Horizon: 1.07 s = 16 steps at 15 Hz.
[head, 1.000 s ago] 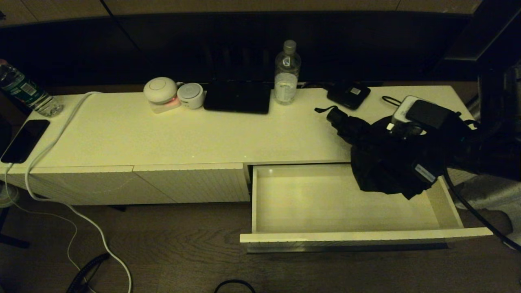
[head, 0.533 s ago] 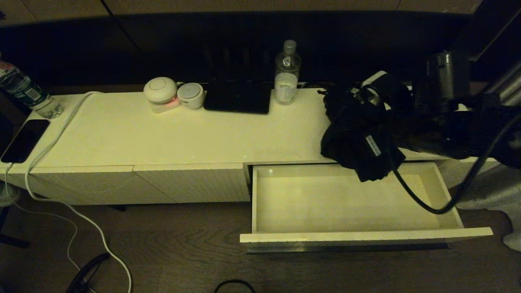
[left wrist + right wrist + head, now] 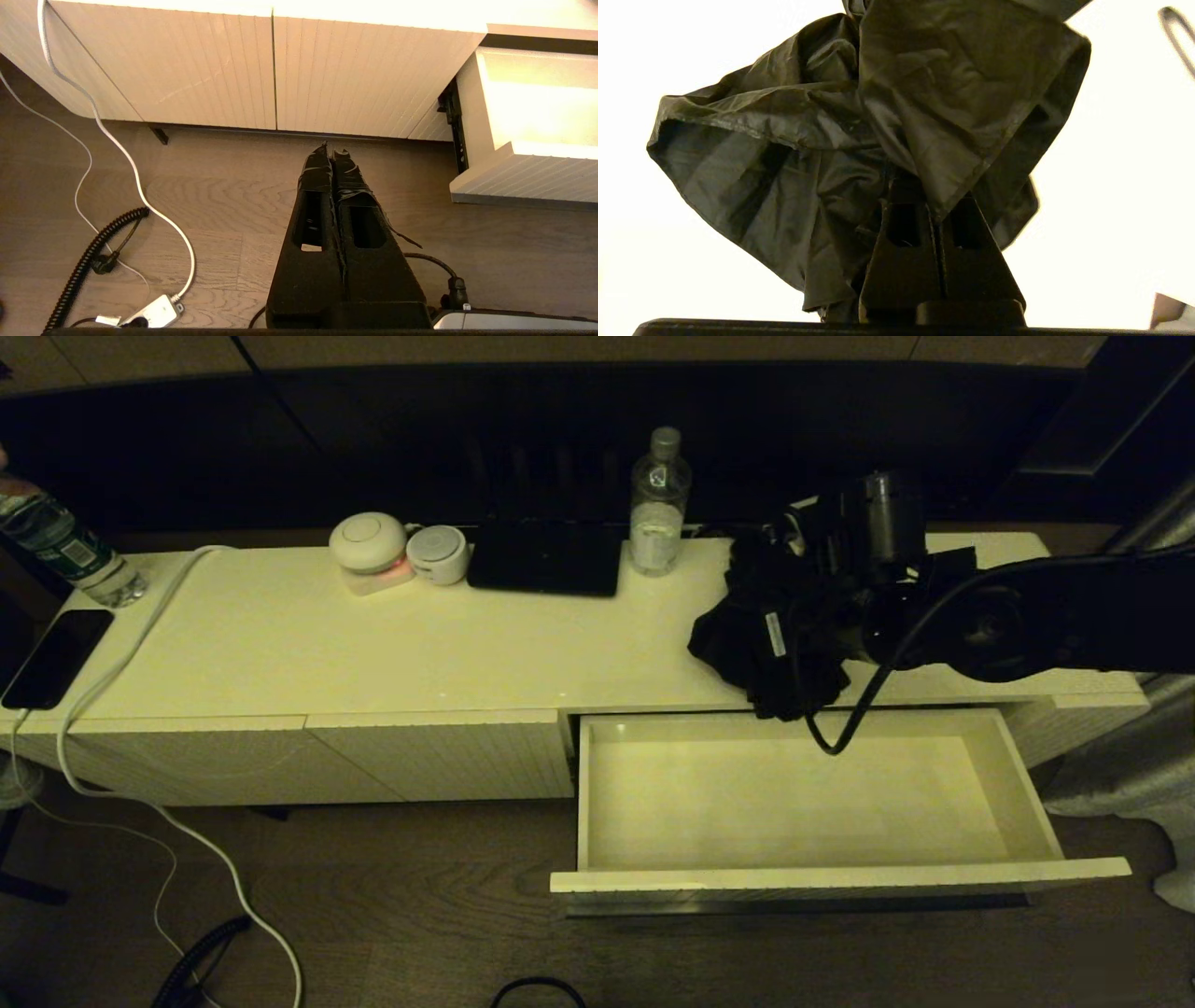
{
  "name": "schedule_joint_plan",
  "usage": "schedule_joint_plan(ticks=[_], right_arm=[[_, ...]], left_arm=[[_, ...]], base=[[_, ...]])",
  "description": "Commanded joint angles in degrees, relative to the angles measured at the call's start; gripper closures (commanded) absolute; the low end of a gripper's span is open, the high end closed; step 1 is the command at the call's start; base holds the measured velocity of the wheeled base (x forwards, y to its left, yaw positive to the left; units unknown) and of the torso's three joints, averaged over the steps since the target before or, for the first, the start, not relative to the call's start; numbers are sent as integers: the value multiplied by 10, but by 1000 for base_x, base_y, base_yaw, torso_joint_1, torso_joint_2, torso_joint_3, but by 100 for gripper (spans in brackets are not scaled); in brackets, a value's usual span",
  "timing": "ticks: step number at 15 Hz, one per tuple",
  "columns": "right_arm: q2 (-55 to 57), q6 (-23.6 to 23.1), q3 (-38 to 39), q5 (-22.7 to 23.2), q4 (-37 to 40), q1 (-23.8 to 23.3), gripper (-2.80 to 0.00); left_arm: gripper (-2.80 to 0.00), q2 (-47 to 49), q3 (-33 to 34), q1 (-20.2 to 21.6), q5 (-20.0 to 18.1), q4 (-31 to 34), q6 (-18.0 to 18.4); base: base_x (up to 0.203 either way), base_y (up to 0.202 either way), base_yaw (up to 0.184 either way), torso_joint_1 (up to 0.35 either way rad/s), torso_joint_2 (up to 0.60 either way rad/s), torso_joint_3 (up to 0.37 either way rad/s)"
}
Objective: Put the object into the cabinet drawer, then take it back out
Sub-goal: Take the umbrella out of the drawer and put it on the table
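Note:
The black folding umbrella (image 3: 780, 635) hangs as a crumpled bundle over the cabinet top, just behind the back edge of the open drawer (image 3: 794, 882). My right gripper (image 3: 822, 607) is shut on a fold of the umbrella (image 3: 840, 140); its fingertips are buried in the cloth (image 3: 934, 210). The drawer is pulled out and holds nothing. My left gripper (image 3: 332, 151) is shut and empty, low over the wooden floor in front of the ribbed cabinet panels, out of the head view.
On the cabinet top (image 3: 373, 644) stand a water bottle (image 3: 658, 504), a dark flat device (image 3: 546, 558) and two round white gadgets (image 3: 397, 553). A phone (image 3: 51, 658), a second bottle (image 3: 61, 546) and a white cable (image 3: 121, 653) are at the far left. Cables lie on the floor (image 3: 107, 242).
My right arm has carried the umbrella from over the drawer left and back over the cabinet top. The drawer stayed open.

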Motion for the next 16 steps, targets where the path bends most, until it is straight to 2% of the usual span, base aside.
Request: schedule_joint_plan(ticks=[1, 6, 10, 16], right_arm=[[37, 5, -11, -2, -1, 0, 0], [50, 10, -41, -3, -24, 0, 0], [64, 32, -101, -51, -24, 6, 0], [75, 64, -94, -63, -20, 6, 0]], left_arm=[[0, -1, 0, 0, 0, 0, -1], [0, 0, 0, 0, 0, 0, -1], [0, -1, 0, 0, 0, 0, -1], [0, -1, 0, 0, 0, 0, -1]], base=[[0, 0, 0, 0, 0, 0], [0, 0, 0, 0, 0, 0], [0, 0, 0, 0, 0, 0], [0, 0, 0, 0, 0, 0]])
